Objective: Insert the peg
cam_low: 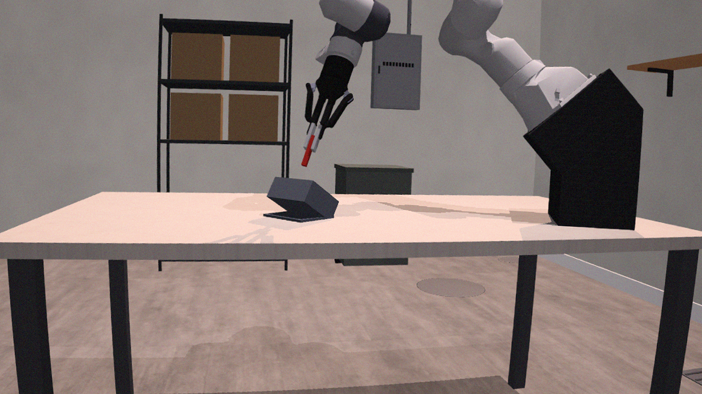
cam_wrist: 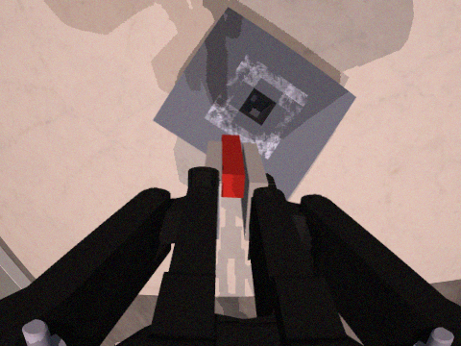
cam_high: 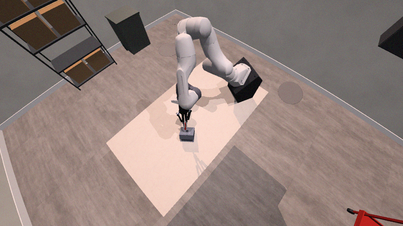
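My gripper is shut on a red peg and holds it tilted in the air above the table. The peg's free end points down at a grey sloped panel block on the table and stays clear of it. In the wrist view the peg sticks out between the black fingers and its tip lies just below the dark square hole in the panel. From above, the gripper hangs just behind the block.
The arm's black base block stands at the table's far right. A shelf rack with boxes, a dark cabinet and a wall box stand behind the table.
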Available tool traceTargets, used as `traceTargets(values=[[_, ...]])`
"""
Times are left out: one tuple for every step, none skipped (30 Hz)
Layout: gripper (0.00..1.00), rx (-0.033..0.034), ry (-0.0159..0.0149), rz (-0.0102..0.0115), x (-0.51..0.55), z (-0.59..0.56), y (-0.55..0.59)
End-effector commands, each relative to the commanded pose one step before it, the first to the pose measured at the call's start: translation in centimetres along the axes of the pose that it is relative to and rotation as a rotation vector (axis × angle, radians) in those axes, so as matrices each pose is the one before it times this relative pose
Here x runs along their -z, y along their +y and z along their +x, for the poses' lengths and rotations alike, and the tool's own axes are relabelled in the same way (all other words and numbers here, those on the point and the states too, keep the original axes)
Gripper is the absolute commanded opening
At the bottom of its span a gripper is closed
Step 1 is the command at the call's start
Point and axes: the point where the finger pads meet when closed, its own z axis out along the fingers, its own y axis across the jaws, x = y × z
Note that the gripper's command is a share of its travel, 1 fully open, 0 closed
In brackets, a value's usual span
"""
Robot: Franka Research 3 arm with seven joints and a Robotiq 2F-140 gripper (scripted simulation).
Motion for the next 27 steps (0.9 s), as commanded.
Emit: traceTargets(values=[[0.00, -0.04386, -0.00678, 0.01574, 0.274, 0.521, 0.117], [0.00, -0.01030, -0.00225, 0.00035, 0.066, 0.099, 0.036], [0.00, 0.00000, 0.00000, 0.00000, 0.000, 0.000, 0.000], [0.00, 0.00000, 0.00000, 0.00000, 0.000, 0.000, 0.000], [0.00, -0.01031, -0.00227, 0.00033, 0.067, 0.098, 0.036], [0.00, -0.01032, -0.00229, 0.00031, 0.067, 0.097, 0.036], [0.00, -0.01033, -0.00231, 0.00029, 0.068, 0.096, 0.036], [0.00, -0.01034, -0.00233, 0.00026, 0.068, 0.095, 0.036], [0.00, -0.01034, -0.00234, 0.00024, 0.068, 0.094, 0.036], [0.00, -0.01035, -0.00236, 0.00022, 0.069, 0.094, 0.036], [0.00, -0.01036, -0.00238, 0.00019, 0.069, 0.093, 0.036], [0.00, -0.01028, -0.00250, 0.00062, 0.082, 0.085, 0.017], [0.00, -0.01030, -0.00250, 0.00053, 0.081, 0.085, 0.020], [0.00, -0.01034, -0.00250, 0.00039, 0.078, 0.086, 0.025], [0.00, -0.01036, -0.00249, 0.00028, 0.076, 0.086, 0.029], [0.00, -0.01038, -0.00250, 0.00021, 0.075, 0.086, 0.031], [0.00, -0.01040, -0.00251, 0.00016, 0.075, 0.085, 0.032], [0.00, -0.01041, -0.00252, 0.00013, 0.075, 0.085, 0.033], [0.00, -0.01042, -0.00254, 0.00009, 0.075, 0.084, 0.033], [0.00, 0.00000, 0.00000, 0.00000, 0.000, 0.000, 0.000], [0.00, 0.00000, 0.00000, 0.00000, 0.000, 0.000, 0.000], [0.00, -0.01063, -0.00226, -0.00085, 0.049, 0.101, 0.073], [0.00, -0.01030, -0.00278, 0.00067, 0.093, 0.070, 0.007], [0.00, -0.01042, -0.00263, 0.00014, 0.079, 0.079, 0.029], [0.00, -0.01047, -0.00257, -0.00009, 0.074, 0.082, 0.038], [0.00, -0.01048, -0.00259, -0.00011, 0.074, 0.082, 0.038], [0.00, -0.01049, -0.00260, -0.00014, 0.074, 0.081, 0.038]])
